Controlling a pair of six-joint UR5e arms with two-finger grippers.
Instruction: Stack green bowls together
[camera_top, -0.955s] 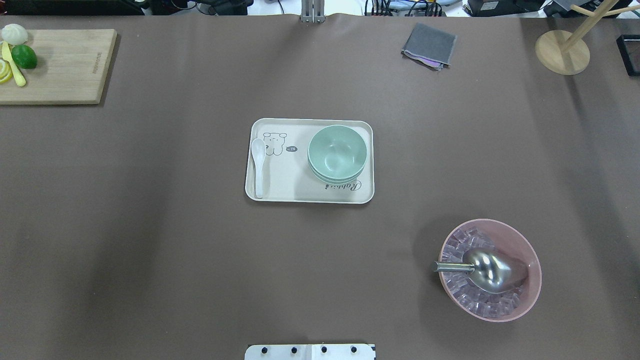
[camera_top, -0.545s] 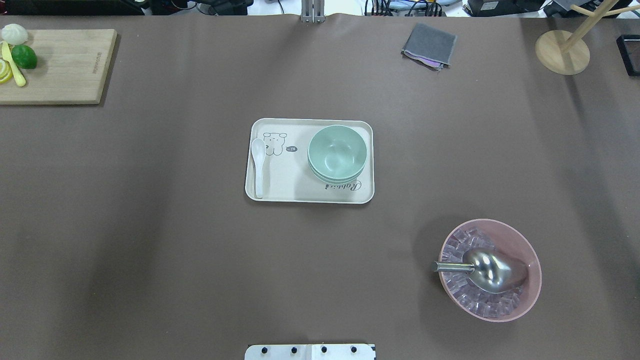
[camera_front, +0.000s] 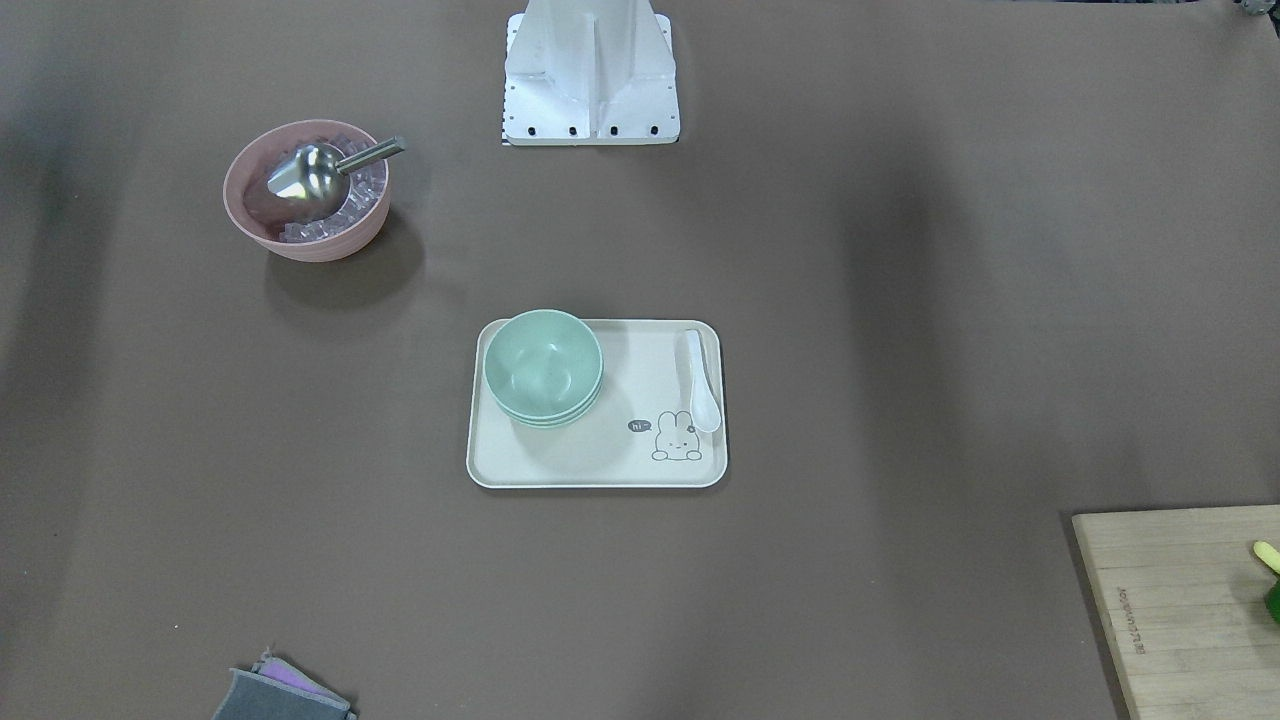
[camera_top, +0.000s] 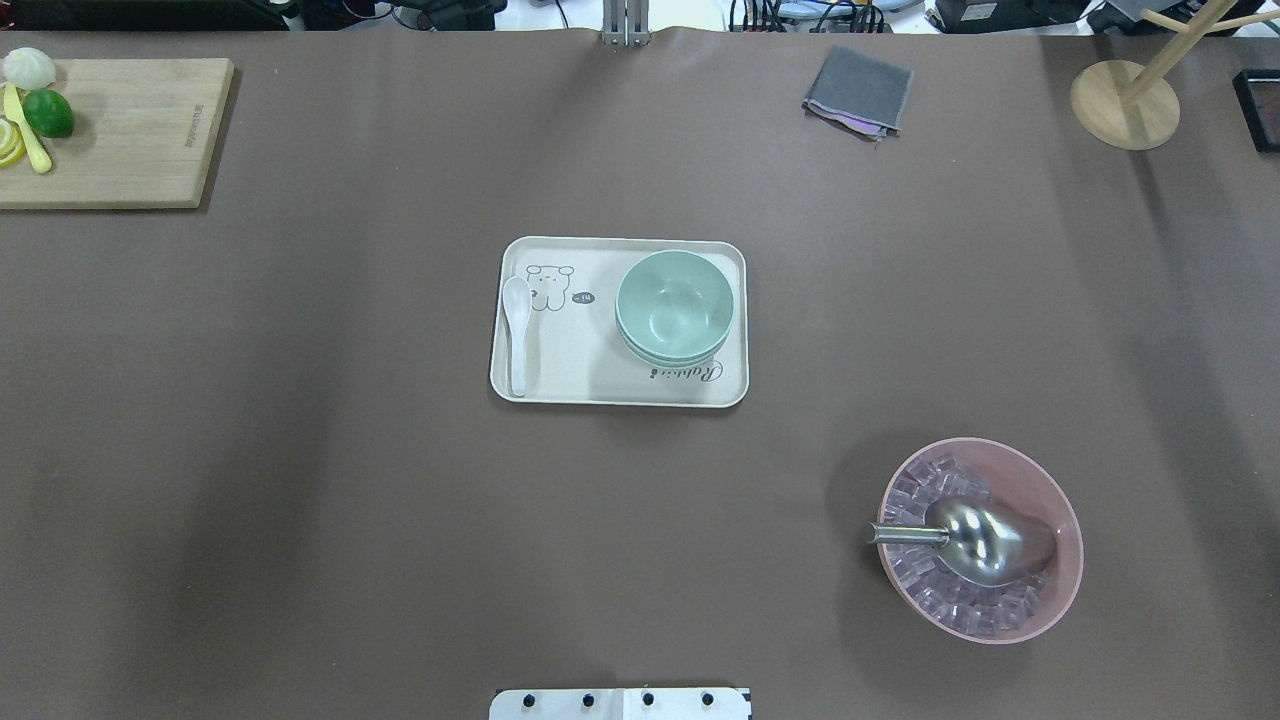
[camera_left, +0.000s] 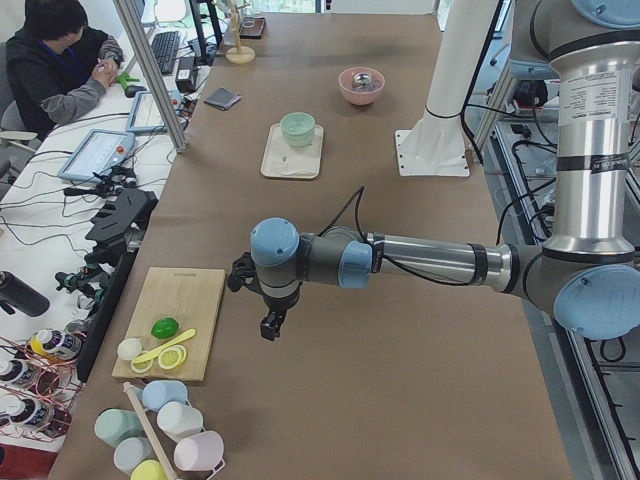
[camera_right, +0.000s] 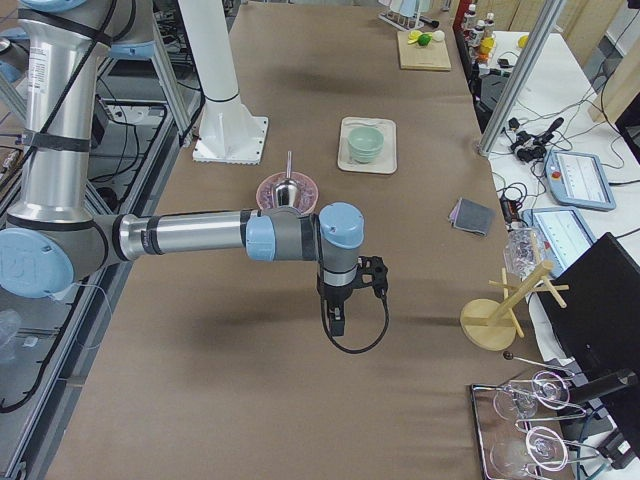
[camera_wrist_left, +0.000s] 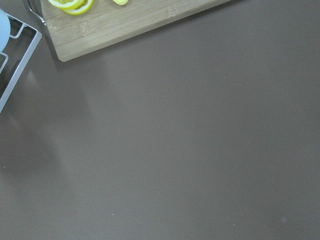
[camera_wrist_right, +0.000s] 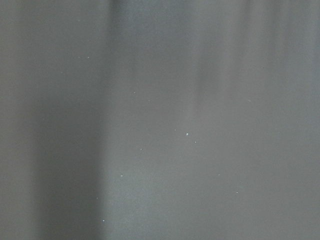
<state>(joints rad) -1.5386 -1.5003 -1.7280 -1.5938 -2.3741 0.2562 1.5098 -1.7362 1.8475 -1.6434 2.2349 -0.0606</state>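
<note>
Your green bowls (camera_top: 674, 305) sit nested on the tray (camera_top: 570, 350), white spoon (camera_top: 517, 335) beside them.
The pink bowl (camera_top: 1045, 480) holds ice (camera_top: 960, 605) and a scoop (camera_top: 985, 545); you cannot tell whether the left gripper (camera_left: 270, 330) or the right gripper (camera_right: 337, 325) is spread.

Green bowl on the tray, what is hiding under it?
Under the top green bowl, the rims of more green bowls peek out, nested together. The stack stands on the tray. The top bowl covers their insides, so those cannot be seen.
</note>
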